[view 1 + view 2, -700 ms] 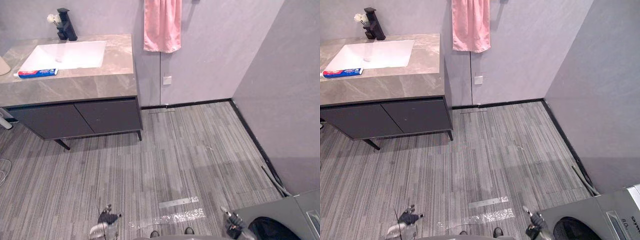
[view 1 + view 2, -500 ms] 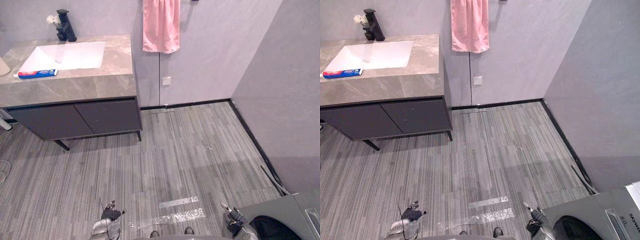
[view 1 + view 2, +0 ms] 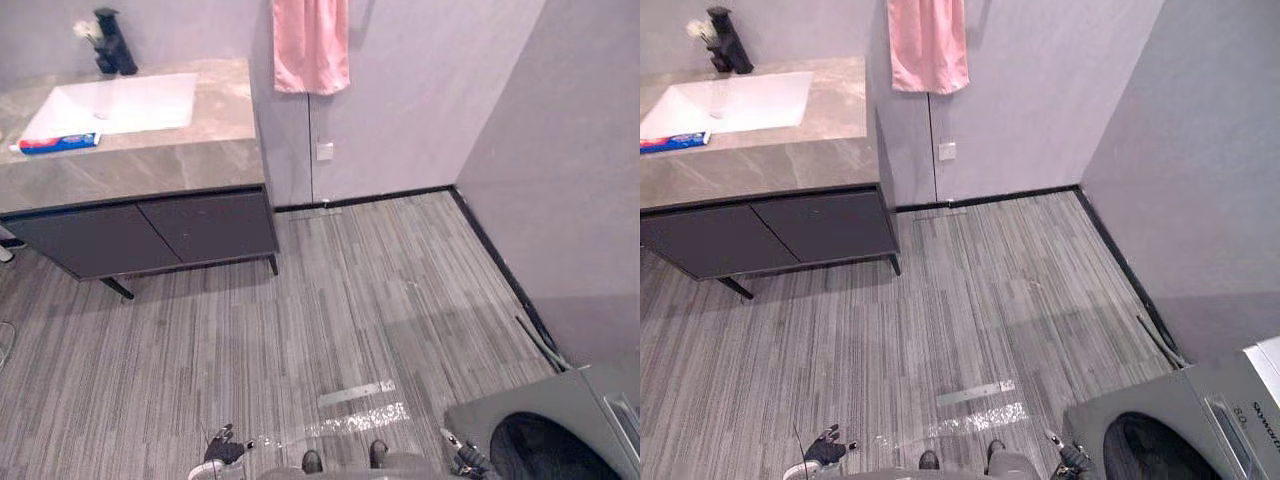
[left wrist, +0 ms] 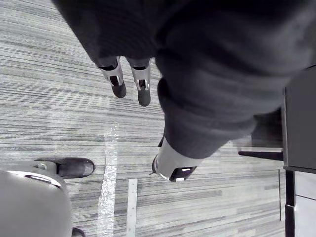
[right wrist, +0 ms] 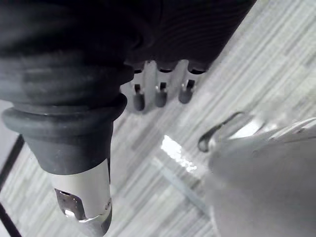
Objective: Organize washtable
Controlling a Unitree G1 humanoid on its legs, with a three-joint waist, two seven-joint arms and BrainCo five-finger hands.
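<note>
The washtable (image 3: pixel 150 160) stands far off at the upper left: a grey stone top over dark cabinet doors, with a white sink (image 3: pixel 110 102). A red and blue toothpaste box (image 3: pixel 58 143) lies on the top, in front of the sink. Behind the sink are a black faucet (image 3: pixel 112 40) and small white flowers (image 3: pixel 85 30). My left hand (image 3: pixel 222 455) hangs low over the floor, open and holding nothing, its fingers (image 4: pixel 142 91) straight. My right hand (image 3: pixel 462 460) hangs beside the washing machine, also open, its fingers (image 5: pixel 158 94) relaxed.
A pink towel (image 3: pixel 311 45) hangs on the wall right of the washtable, above a white wall socket (image 3: pixel 324 151). A grey washing machine (image 3: pixel 550 430) fills the lower right corner. A silver strip (image 3: pixel 356 392) lies on the striped grey floor between me and the washtable.
The whole picture has shifted up and to the left, so the camera has moved. Both hands show lower at the bottom edge, still holding nothing.
</note>
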